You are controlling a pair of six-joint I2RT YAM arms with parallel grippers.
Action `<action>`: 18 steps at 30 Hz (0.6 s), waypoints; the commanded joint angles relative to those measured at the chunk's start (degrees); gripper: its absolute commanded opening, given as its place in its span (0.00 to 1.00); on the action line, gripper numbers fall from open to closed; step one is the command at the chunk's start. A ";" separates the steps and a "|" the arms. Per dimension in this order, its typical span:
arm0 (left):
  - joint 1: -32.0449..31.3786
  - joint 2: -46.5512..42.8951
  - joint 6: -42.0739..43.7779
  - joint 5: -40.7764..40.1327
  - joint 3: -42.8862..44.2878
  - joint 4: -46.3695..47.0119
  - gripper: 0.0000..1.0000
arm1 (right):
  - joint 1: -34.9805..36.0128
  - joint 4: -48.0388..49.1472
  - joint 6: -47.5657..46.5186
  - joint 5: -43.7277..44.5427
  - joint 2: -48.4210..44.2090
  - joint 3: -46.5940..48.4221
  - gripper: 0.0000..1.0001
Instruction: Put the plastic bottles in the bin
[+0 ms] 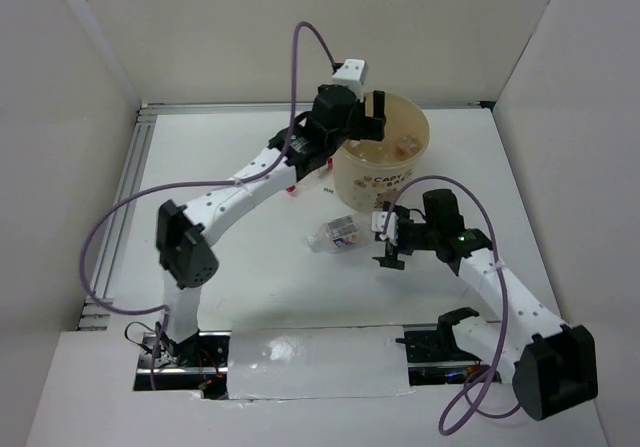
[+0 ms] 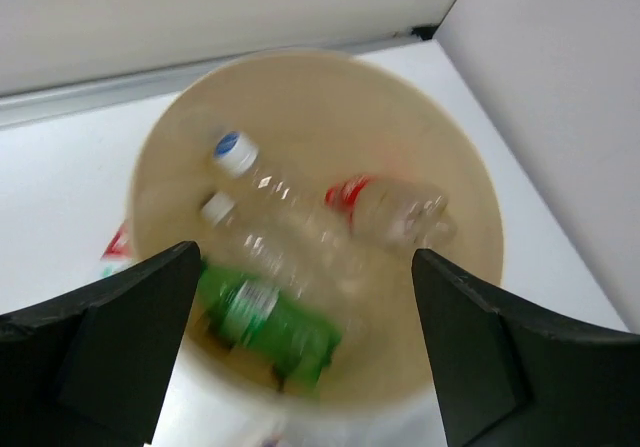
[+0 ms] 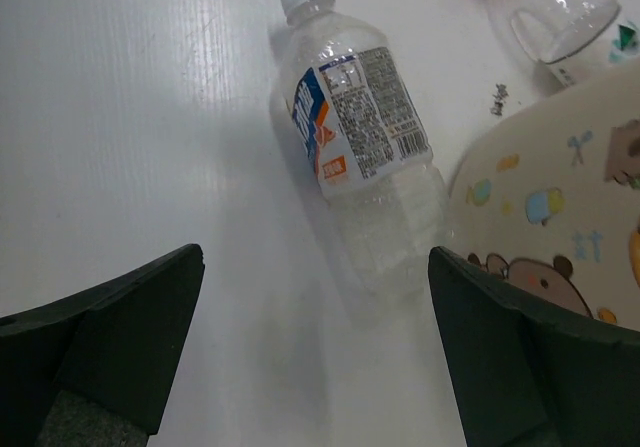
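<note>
While the left arm reaches out over the white surface (image 1: 215,152), a clear red-capped bottle (image 3: 556,5) lies on its side just beside the outer wall of the bin (image 1: 385,172); in the top view it is mostly hidden under that arm. Further right, a clear white-capped bottle (image 1: 335,235) with a blue and orange label lies flat on the surface in front of the bin, close to its base. The left tool (image 2: 300,337) hangs above the bin opening with its fingers spread wide and nothing between them. The left wrist view is blurred, but four bottles are visible inside the bin: a clear bottle with a blue-and-white cap (image 2: 262,182), a second clear bottle with a white cap (image 2: 240,232), a green bottle (image 2: 270,327) against the near wall, and a clear bottle with a red label (image 2: 395,212) on the right. The right tool (image 1: 388,237) sits low, just right of the white-capped bottle, fingers spread wide and empty; the bottle lies ahead of them, untouched.
</note>
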 commanded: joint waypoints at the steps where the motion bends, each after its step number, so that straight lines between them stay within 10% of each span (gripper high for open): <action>1: -0.23 -17.52 0.50 -2.11 -9.78 4.26 1.00 | 4.24 10.58 -5.49 3.84 4.91 0.01 1.00; 9: 2.66 -52.59 -5.82 -4.13 -60.21 2.44 1.00 | 12.94 19.31 -9.18 15.27 19.33 5.02 1.00; 18: 2.67 -75.11 -15.67 -2.99 -80.65 -6.01 1.00 | 19.53 22.56 -10.24 24.32 30.32 9.67 1.00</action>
